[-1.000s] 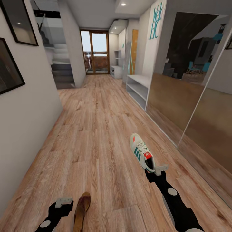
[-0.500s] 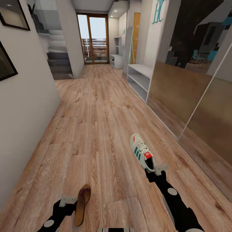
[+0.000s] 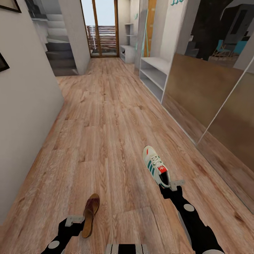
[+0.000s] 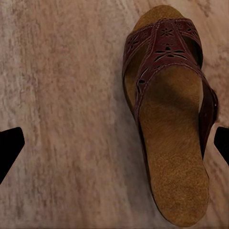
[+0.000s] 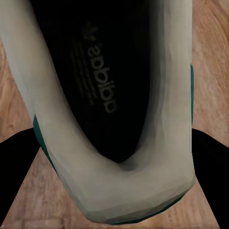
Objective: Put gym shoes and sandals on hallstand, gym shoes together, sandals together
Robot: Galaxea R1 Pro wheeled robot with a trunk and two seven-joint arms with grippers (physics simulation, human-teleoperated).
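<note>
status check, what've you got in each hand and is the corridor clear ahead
Right gripper shut on gym shoe. Left gripper empty, open above sandal. Corridor floor open toward the hallstand.

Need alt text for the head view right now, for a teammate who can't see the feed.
Head camera looks down a corridor of wood-plank floor: the right gripper holds a white gym shoe by its heel, and the left gripper is open above a brown sandal on the floor. A pale open-shelf unit stands ahead along the right wall, beside mirrored panels.

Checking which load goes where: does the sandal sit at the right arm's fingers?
No, the sandal sits at the left gripper; the right gripper carries a gym shoe.
</note>
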